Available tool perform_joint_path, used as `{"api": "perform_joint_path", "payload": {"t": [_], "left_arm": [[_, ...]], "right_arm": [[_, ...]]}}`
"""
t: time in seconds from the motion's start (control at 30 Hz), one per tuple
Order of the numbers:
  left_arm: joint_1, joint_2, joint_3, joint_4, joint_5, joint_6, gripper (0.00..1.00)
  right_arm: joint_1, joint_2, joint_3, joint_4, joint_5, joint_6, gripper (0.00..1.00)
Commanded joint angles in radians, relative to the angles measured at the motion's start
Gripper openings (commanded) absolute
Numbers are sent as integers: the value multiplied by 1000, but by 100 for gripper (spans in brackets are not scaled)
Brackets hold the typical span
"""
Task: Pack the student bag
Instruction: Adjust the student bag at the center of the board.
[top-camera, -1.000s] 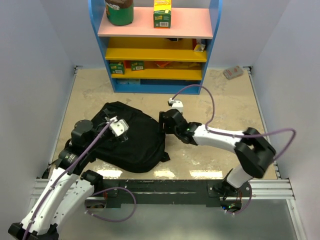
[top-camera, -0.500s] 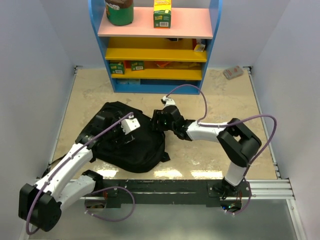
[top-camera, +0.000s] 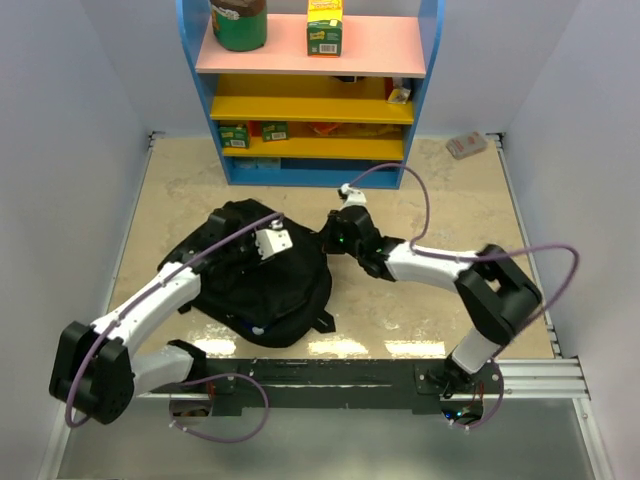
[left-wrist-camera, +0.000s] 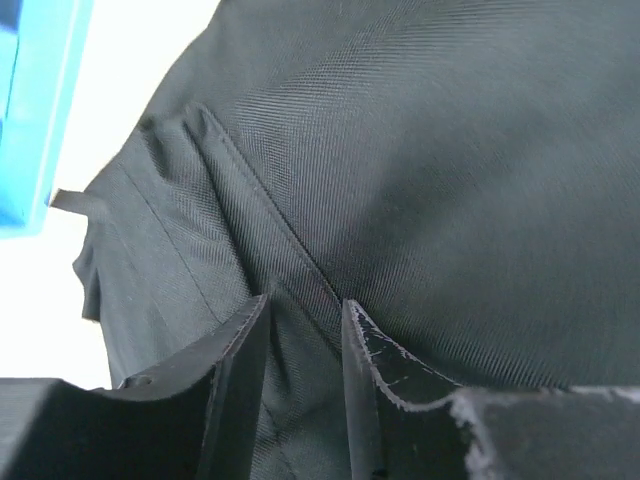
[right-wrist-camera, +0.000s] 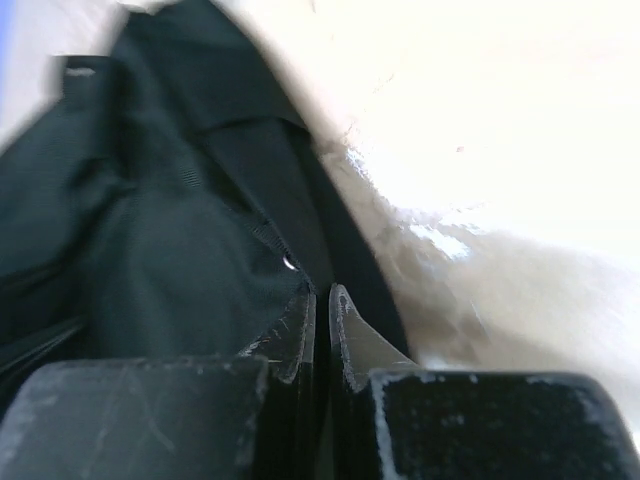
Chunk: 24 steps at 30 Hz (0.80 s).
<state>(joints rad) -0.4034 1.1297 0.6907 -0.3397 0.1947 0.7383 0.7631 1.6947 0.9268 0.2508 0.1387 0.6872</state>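
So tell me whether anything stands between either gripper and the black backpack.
Nothing visible does. The left gripper is pressed onto the black backpack, its fingers astride a fabric seam. The right gripper is shut at its right-hand edge, against the fabric. Whether either actually holds cloth is unclear.

A: Setting?
B: Robot lab test cell, not a lived-in room. Plain white walls (top-camera: 60, 150) box the desk (top-camera: 470, 210) on three sides. Two arms (top-camera: 430, 265) are bolted to a metal rail (top-camera: 545, 377) at its near edge, in front of the right gripper (right-wrist-camera: 320, 300).
A: The shelf (top-camera: 300, 172) beyond that gripper?
B: Small blue frame, pink and yellow boards, a few cartons. Reads as a staged prop.
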Motion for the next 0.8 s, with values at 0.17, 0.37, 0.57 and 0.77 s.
{"api": "perform_joint_path", "payload": {"t": [0.17, 0.37, 0.57, 0.77], "left_arm": [[-193, 170, 294, -25, -40, 44, 39], [-290, 67, 346, -111, 18, 62, 58], [-290, 68, 382, -141, 130, 85, 76], [-290, 105, 348, -58, 193, 136, 71]], "right_arm": [[-7, -420, -291, -97, 242, 103, 0], [-1, -490, -344, -163, 113, 75, 33], [-1, -636, -267, -292, 143, 17, 51], [-2, -566, -157, -377, 203, -52, 43]]}}
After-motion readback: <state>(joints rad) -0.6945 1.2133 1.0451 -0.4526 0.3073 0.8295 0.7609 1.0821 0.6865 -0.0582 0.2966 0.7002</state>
